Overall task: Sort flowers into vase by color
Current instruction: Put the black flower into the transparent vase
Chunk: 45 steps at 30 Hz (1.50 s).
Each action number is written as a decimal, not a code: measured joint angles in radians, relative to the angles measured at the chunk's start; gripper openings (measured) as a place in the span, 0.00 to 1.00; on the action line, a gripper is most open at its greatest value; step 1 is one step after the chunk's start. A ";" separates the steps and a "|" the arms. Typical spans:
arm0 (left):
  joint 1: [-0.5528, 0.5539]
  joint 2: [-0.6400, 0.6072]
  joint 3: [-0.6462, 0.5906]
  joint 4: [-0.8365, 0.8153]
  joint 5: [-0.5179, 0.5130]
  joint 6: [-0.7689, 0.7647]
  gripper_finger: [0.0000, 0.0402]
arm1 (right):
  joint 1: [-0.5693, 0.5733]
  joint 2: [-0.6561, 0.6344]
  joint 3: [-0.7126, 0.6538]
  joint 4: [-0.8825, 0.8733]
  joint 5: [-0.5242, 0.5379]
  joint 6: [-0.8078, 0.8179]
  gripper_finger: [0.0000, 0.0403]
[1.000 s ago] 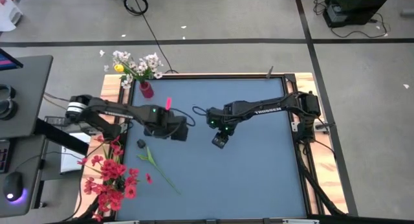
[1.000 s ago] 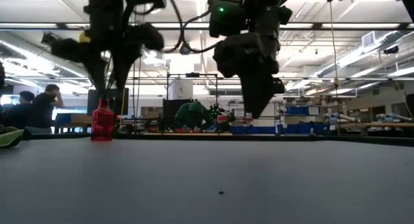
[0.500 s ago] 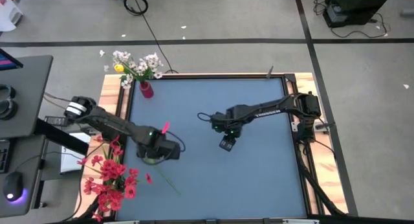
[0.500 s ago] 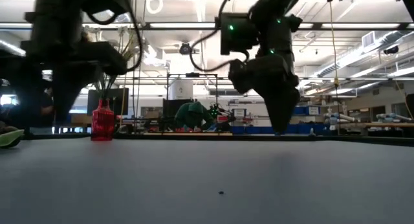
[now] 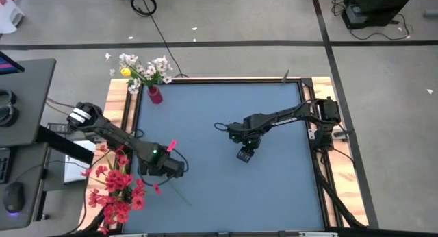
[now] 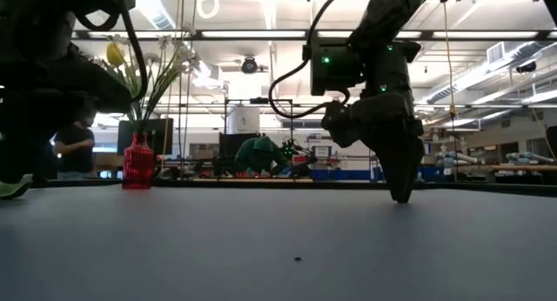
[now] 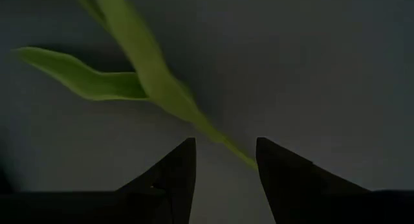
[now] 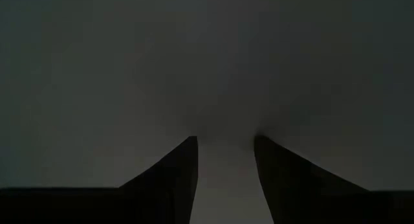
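White and yellow flowers (image 5: 145, 68) already stand in the red vase (image 5: 155, 94) at the table's (image 5: 226, 120) far left corner, while red flowers (image 5: 118, 189) wait in a bunch at its near left edge. One loose stem (image 7: 162, 88) lies on the table, and the left hand (image 7: 224, 175) sits low over it, fingers spread either side, nothing pinched yet. The right hand (image 8: 224, 175), also spread and empty, hangs over the table's middle.

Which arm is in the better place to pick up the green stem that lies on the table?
The left. The left gripper is open right over the green stem, which runs between its fingers. The right gripper hangs open over bare table, far from the stem.
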 joint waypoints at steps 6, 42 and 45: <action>-0.003 -0.001 -0.025 0.007 -0.006 -0.005 0.42 | -0.011 0.001 -0.002 0.015 -0.023 0.000 0.41; 0.012 -0.141 -0.139 0.252 -0.234 0.256 0.05 | 0.009 -0.001 -0.005 0.716 -0.182 0.298 0.41; 0.012 -0.193 -0.138 0.248 -0.271 0.289 0.05 | 0.010 -0.014 -0.005 0.835 -0.171 0.326 0.41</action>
